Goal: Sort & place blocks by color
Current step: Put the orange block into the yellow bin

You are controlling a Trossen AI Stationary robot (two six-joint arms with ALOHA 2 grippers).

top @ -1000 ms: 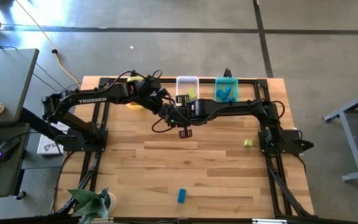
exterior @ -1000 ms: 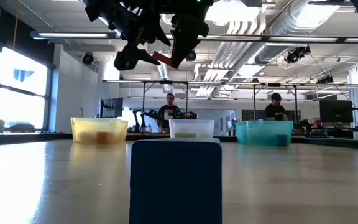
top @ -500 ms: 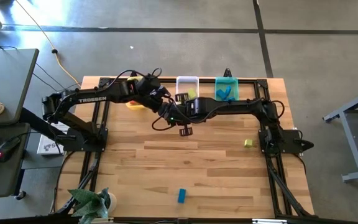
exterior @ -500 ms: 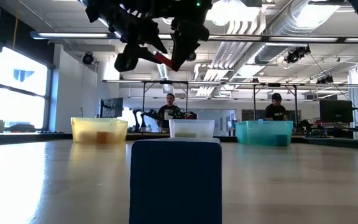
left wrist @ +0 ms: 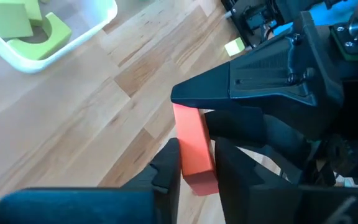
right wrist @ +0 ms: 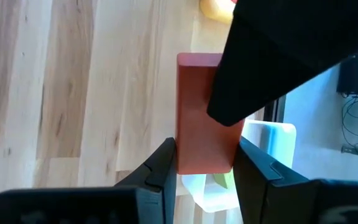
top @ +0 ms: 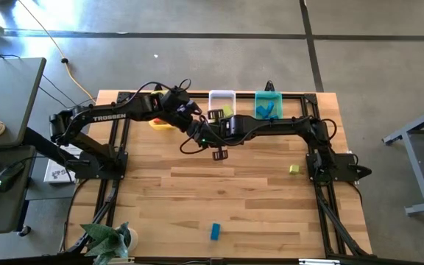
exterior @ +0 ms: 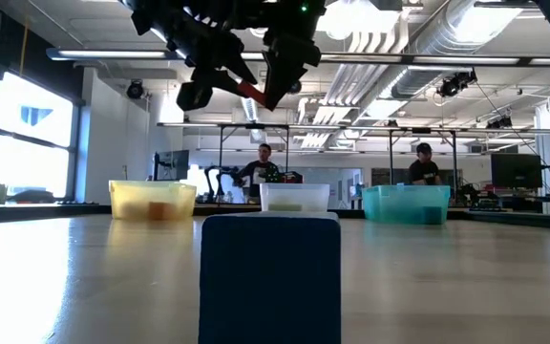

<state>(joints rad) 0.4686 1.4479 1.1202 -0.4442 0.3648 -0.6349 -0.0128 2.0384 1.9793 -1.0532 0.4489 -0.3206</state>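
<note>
A red-orange block (exterior: 249, 92) hangs high above the table's middle, between my two grippers, which meet tip to tip. My left gripper (left wrist: 196, 167) is shut on one end of it and my right gripper (right wrist: 202, 163) on the other. In the high view the two grippers (top: 197, 131) cover the block. A blue block (top: 215, 231) lies near the front edge and a yellow-green block (top: 294, 169) at the right. Along the far edge stand the yellow bin (exterior: 153, 199), the clear bin (top: 221, 103) and the teal bin (top: 268, 105). My left gripper pinches the red-orange block's end (left wrist: 197, 177) between its two fingers, which reach in from the table's left. The block is lifted clear of the table. My right gripper pinches the block's other end (right wrist: 199, 160) between its two fingers, coming from the table's right. The left gripper's dark finger (right wrist: 272, 62) covers the block's far part.
The clear bin holds yellow-green blocks (left wrist: 27, 25), the teal bin blue ones (top: 269, 110). Metal frames run along the table's left and right sides. In the low view the blue block (exterior: 269, 277) fills the foreground. People stand in the room beyond the table.
My left gripper has shut its fingers onto the red-orange block, which my right gripper keeps holding in the air. Both arms have stayed nearly in place.
</note>
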